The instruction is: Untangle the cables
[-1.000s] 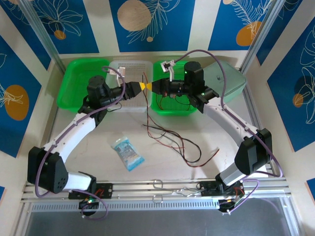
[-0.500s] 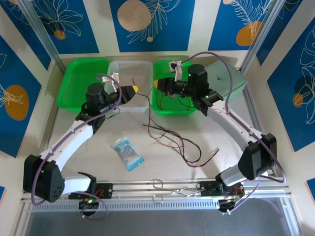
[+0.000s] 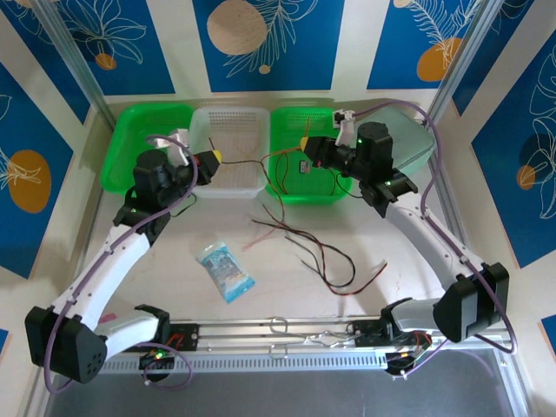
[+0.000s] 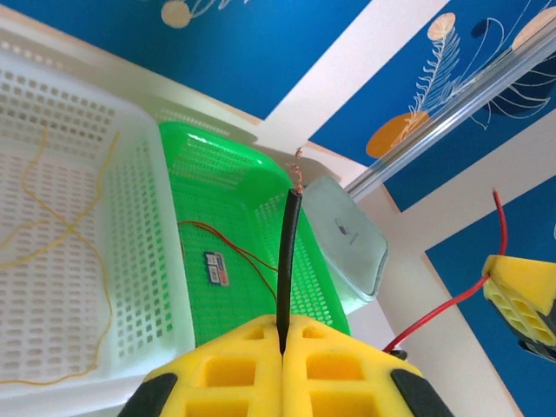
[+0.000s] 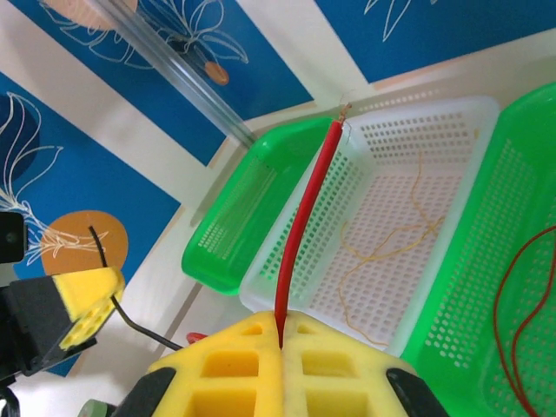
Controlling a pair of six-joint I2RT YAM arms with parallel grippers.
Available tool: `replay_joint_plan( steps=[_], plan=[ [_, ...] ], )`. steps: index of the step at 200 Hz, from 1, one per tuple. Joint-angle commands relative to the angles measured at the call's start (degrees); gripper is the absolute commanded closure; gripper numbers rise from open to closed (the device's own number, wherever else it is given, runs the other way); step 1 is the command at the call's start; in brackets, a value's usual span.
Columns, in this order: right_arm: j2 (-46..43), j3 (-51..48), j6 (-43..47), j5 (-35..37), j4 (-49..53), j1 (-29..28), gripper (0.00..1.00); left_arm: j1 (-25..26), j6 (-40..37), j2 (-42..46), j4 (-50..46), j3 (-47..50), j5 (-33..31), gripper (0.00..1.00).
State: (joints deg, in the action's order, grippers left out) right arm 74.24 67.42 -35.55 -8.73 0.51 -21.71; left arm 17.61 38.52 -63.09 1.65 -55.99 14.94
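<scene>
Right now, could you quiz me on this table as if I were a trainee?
1. True or false: the left tool is shut on a black cable.
2. Which cable does the right tool clamp? A red, B pale yellow, C black.
3. Fill in: the pale yellow cable lies in the ___ basket.
Key: 1 true; 2 A, the red cable; 3 the white basket.
</scene>
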Motion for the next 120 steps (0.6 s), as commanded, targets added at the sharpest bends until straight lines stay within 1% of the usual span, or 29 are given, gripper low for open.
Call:
replay_joint_plan(
  steps=[1, 34, 83, 104, 120],
  plan=[
    [-3.6, -0.6, 0.6, 3.1, -0.6, 1.9, 1.00, -1.6, -4.4, 2.0, -4.6, -3.8, -2.3, 1.00],
    [-7.1, -1.1, 1.5, 5.1, 0.2, 4.6, 1.00, -3.0, -6.4, 3.0, -7.6, -6.8, -3.2, 1.00],
    [-11.0, -1.8, 1.2, 8.0, 1.9, 9.1, 1.00, -3.8, -10.0, 4.5, -9.1, -8.6, -5.5, 1.00],
    [-12.2, -1.9, 1.0, 9.7, 3.6, 10.7, 1.00, -4.2, -11.1, 6.3, -8.6, -7.7, -8.9, 1.00],
    [-13.1, -1.9, 0.8, 10.7, 4.9, 12.2, 1.00, -4.5, -11.4, 8.2, -8.6, -6.4, -13.7, 1.00]
  ],
)
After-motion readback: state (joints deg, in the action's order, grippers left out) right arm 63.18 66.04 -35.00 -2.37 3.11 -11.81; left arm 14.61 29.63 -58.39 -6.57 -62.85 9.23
